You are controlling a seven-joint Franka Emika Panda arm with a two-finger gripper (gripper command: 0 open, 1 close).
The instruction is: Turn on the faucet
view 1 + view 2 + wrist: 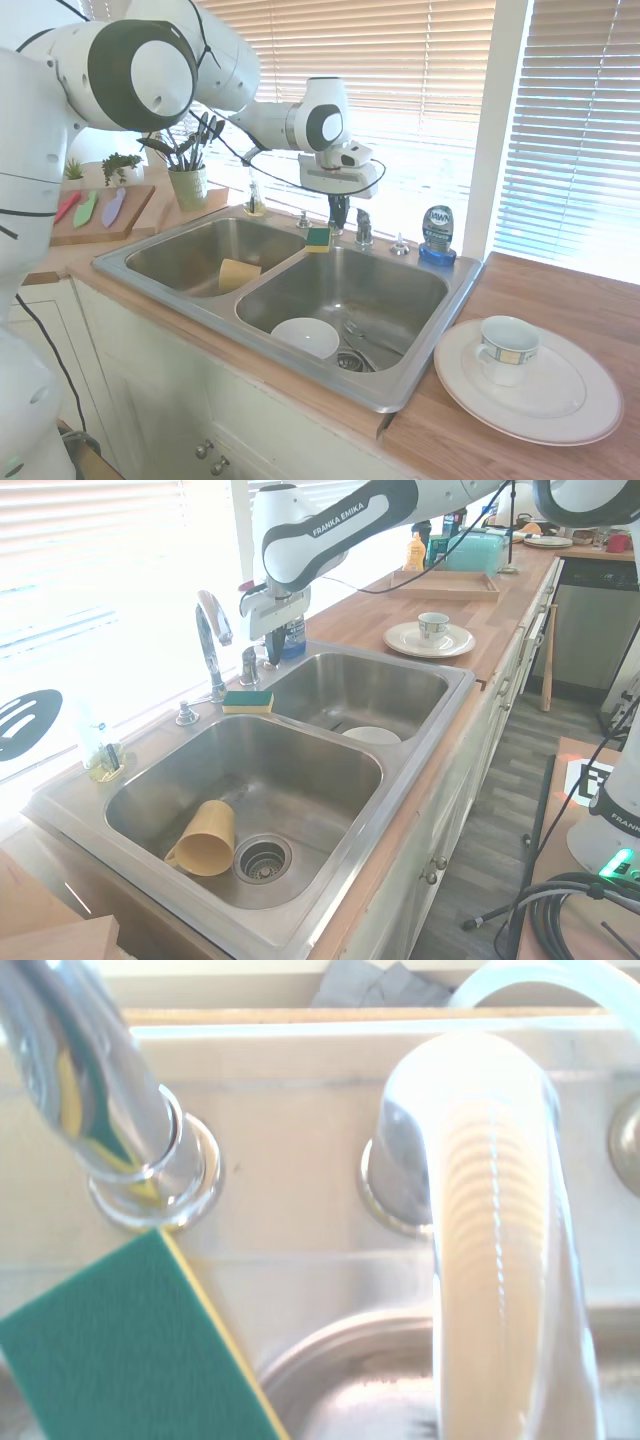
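The faucet's tall chrome gooseneck spout [209, 630] rises from the back rim of the double sink [420, 780]. Its short chrome lever handle [249, 667] stands just right of the spout base. My gripper [270, 658] points down right beside the lever, on the side toward the basin, its dark fingers together with nothing held. In the first exterior view the gripper [338, 212] hangs just left of the lever [363, 228]. The wrist view shows the spout base [140, 1150] and, close up, the lever [480, 1240].
A green and yellow sponge [247, 701] lies on the divider by the spout. A blue soap bottle [437, 235] stands behind the right basin, which holds a white bowl [305, 337]. A yellow cup [205, 838] lies in the other basin. A plate with a mug [508, 350] sits on the counter.
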